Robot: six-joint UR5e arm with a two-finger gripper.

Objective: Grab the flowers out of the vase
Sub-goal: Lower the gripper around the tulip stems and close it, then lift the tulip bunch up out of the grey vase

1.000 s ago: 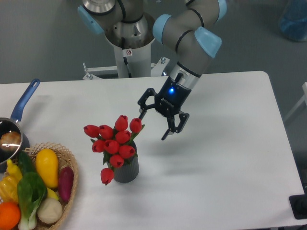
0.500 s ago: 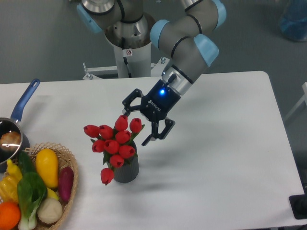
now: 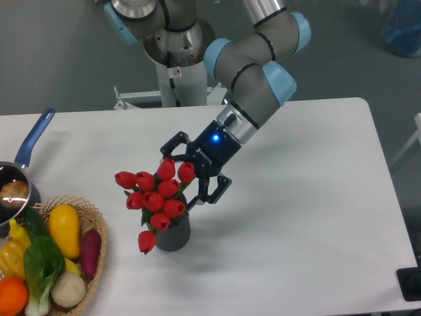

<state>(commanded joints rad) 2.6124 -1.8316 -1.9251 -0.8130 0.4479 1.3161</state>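
The flowers (image 3: 155,195), a bunch of red tulip buds with green leaves, stand in the vase (image 3: 173,236), a short dark grey ribbed cylinder left of the table's middle. One bud droops over the vase's left side. My gripper (image 3: 179,180) is open and tilted down to the left. One finger sits behind the top buds and the other at the bunch's right edge, so the upper right buds lie between the jaws. No bud is squeezed.
A wicker basket (image 3: 91,218) of vegetables sits at the front left corner. A blue-handled saucepan (image 3: 20,178) stands behind it at the left edge. The robot's base (image 3: 174,59) rises behind the table.
The gripper has travelled left and slightly up from the open table right of the bunch until its open fingers straddle the upper right buds. The flowers and vase have not moved.
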